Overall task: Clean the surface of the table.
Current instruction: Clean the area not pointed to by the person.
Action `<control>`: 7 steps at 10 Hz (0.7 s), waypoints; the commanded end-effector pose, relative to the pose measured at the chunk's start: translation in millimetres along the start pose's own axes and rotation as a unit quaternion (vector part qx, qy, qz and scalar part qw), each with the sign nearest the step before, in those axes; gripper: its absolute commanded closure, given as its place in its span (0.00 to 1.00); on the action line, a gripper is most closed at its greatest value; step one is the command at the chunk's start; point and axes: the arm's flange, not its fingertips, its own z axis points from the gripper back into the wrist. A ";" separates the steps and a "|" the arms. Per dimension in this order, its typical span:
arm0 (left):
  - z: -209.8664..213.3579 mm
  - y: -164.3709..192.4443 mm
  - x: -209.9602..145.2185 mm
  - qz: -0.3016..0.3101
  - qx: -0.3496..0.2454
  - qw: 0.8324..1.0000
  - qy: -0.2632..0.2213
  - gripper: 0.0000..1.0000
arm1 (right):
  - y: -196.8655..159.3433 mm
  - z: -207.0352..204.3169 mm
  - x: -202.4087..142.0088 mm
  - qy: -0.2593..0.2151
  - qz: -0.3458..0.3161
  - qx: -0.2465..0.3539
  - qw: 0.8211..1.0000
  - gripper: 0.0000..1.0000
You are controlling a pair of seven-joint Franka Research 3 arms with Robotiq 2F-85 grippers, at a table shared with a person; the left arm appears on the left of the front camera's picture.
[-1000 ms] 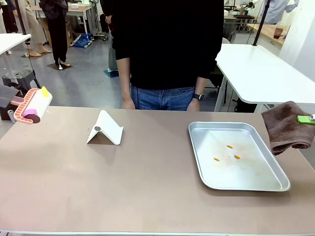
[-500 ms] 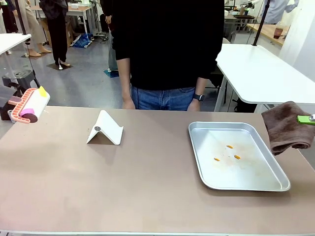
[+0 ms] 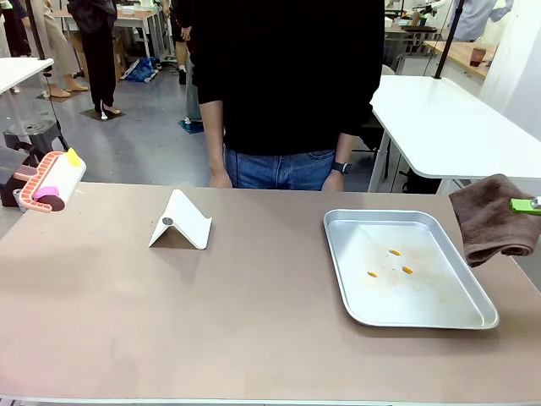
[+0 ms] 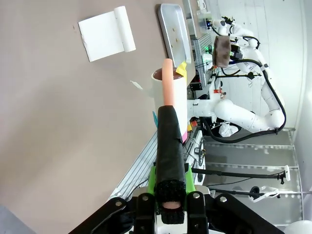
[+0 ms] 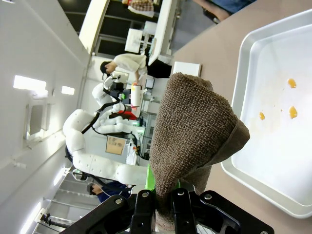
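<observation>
Left wrist view: my left fingers clamp the roller.
Right wrist view: my right fingers pinch the cloth.

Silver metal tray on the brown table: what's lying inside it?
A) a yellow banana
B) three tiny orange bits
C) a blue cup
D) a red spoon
B: three tiny orange bits lie on the stained floor of the silver metal tray, which sits on the right part of the taupe-brown table.
</observation>
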 end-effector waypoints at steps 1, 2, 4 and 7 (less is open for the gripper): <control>1.8 -3.8 -0.7 -0.004 -0.006 1.000 0.003 0.77 | 0.0 0.0 0.0 0.000 0.000 0.000 1.000 0.88; 1.8 -3.8 -0.7 -0.004 -0.006 1.000 0.003 0.77 | 11.5 -4.1 -0.9 0.019 -0.001 -0.038 0.999 0.88; 1.8 -3.8 -0.7 -0.004 -0.006 1.000 0.003 0.77 | 32.1 -25.6 9.1 0.034 0.021 -0.146 0.989 0.88; 1.8 -3.8 -0.7 -0.004 -0.006 1.000 0.003 0.77 | 56.3 -57.7 37.6 0.145 0.054 -0.304 0.940 0.88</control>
